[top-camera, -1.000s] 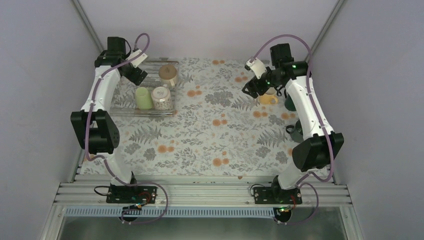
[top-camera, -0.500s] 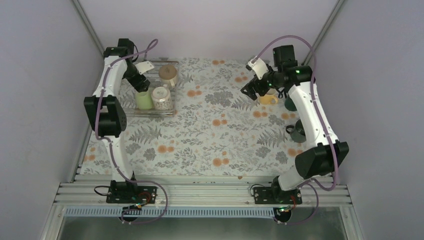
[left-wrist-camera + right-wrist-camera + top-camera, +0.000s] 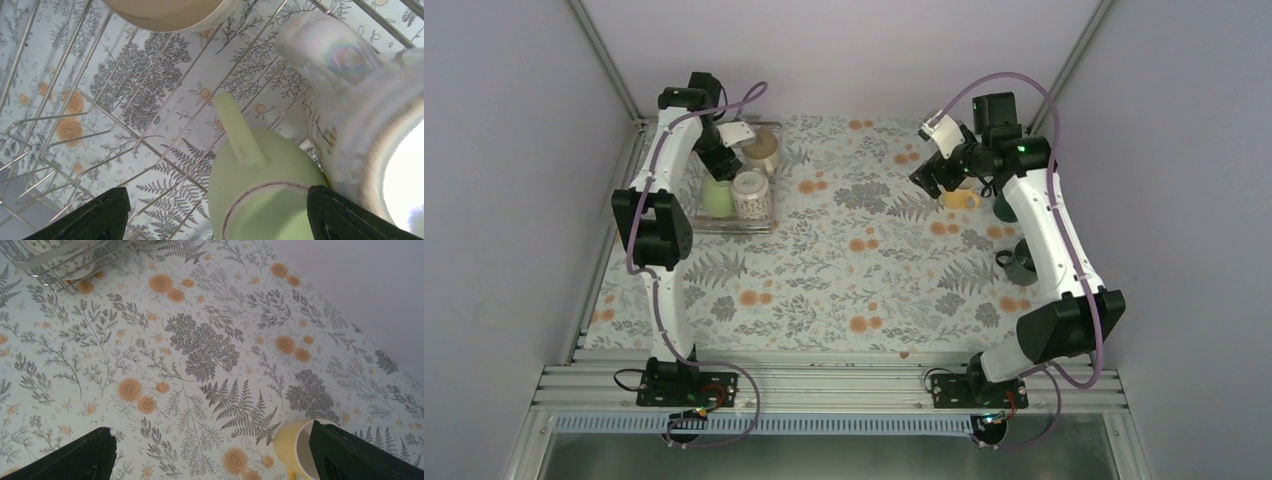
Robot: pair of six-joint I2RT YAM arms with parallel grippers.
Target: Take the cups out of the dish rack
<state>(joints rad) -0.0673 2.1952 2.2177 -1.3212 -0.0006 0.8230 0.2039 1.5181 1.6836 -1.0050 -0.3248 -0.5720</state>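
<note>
Left tool (image 3: 215, 192) first: jaws spread wide, one on either side of the pale green mug (image 3: 262, 205), and not clamped; there's clear daylight on the one side, and on the other I can't tell whether jaw and mug touch. That mug lies in the dish rack (image 3: 125, 131) with its handle pointing away from the wrist camera; the patterned mug (image 3: 350, 95) sits right against it, and the cream-white mug (image 3: 170, 11) is further back on the bars. Big change here; a second ago this tool hung at the rack's far left corner, half a second ago just behind the green mug, and now it has swung in over it; the left elbow has climbed toward the back wall along the way. The pale green and patterned mugs have shifted slightly to the right; the cream-white mug is where it was.

Over to the right tool (image 3: 215, 440); jaws apart, gripping nothing, only the floral surface (image 3: 200, 347) beneath; the yellow mug (image 3: 297, 447) stands just beside one jaw. It has barely shifted in the last second; it keeps hovering near that mug. From above, the dark green mug (image 3: 1003, 209) peeks out beside the right arm, on the surface well apart from the rack; yellow and dark green have not moved.
</note>
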